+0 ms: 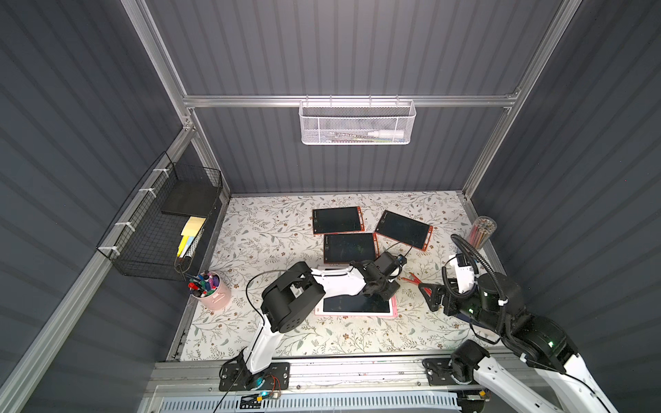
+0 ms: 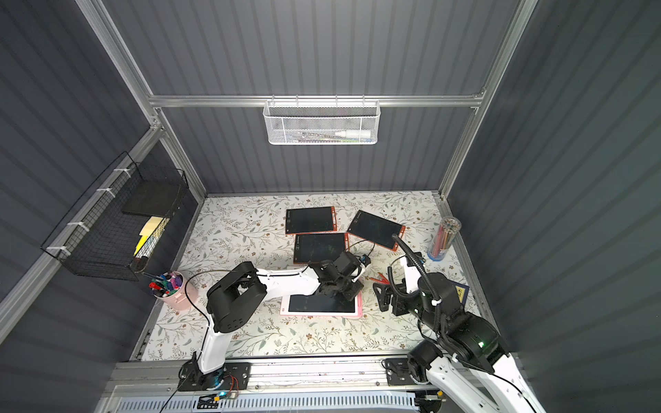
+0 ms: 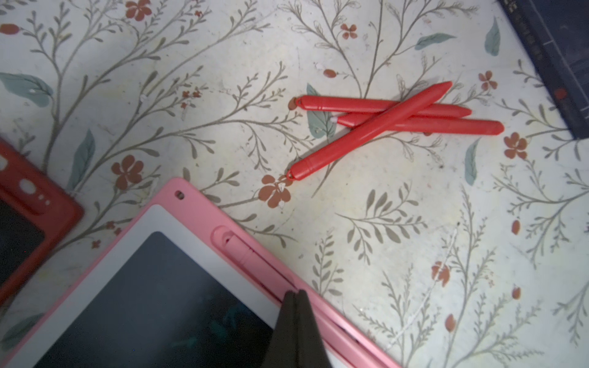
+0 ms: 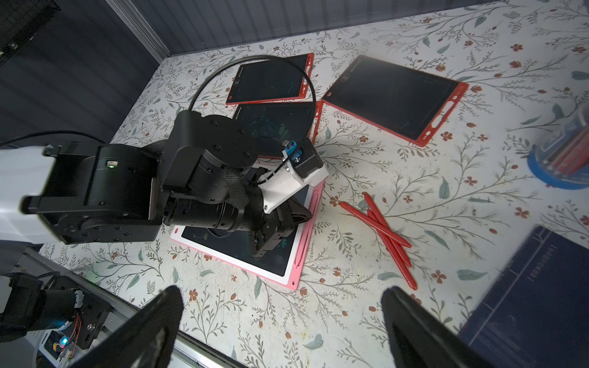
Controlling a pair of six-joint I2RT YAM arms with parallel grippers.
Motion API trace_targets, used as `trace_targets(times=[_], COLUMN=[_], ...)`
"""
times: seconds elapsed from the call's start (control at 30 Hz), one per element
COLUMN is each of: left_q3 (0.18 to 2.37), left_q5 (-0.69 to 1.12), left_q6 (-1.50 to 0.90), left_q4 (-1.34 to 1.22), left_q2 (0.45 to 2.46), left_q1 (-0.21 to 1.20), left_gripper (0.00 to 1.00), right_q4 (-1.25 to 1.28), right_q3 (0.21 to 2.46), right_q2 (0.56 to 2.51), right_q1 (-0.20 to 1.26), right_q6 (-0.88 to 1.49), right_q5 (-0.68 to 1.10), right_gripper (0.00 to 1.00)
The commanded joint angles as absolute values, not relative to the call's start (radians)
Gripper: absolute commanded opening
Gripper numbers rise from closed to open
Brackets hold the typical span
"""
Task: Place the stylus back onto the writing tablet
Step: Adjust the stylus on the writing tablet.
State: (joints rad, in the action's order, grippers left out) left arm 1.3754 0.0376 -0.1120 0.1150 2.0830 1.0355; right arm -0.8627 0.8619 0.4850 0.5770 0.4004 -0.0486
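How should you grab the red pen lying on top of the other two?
Best bet: take the top pen from straight above, at its loop-end half, jaws across its width. That end sticks out clear of the two pens beneath.

The left gripper (image 3: 295, 294) points down, jaws pressed together; the right gripper (image 4: 280, 290) hangs beside it, jaws spread wide.

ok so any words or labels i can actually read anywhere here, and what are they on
No text is legible.
navy book: pale lettering on the cover, too blurred to read.
yellowish label on that book: too small to read.
red tablets: small marks on the frames, too small to read.
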Motion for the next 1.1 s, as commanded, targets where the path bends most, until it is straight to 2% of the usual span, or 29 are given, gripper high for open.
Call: trace_targets(times=[0.0,1.07], left_q3=[1.402,1.365], left_q5=[0.078,0.076], left_q6=[-0.112,-0.084], left_q4=[0.117,0.095], left_q2=[2.043,2.1], left_q1=[1.024,1.023], left_gripper=[0.0,0.0], right_q4=[-0.869,-0.867], right_q3=[0.853,0.851], right_q2=[0.477,0.482], right_q1=[0.578,0.578], right_q6=[0.401,0.402], right_q5=[-0.053,-0.053], right_gripper=[0.99,0.99])
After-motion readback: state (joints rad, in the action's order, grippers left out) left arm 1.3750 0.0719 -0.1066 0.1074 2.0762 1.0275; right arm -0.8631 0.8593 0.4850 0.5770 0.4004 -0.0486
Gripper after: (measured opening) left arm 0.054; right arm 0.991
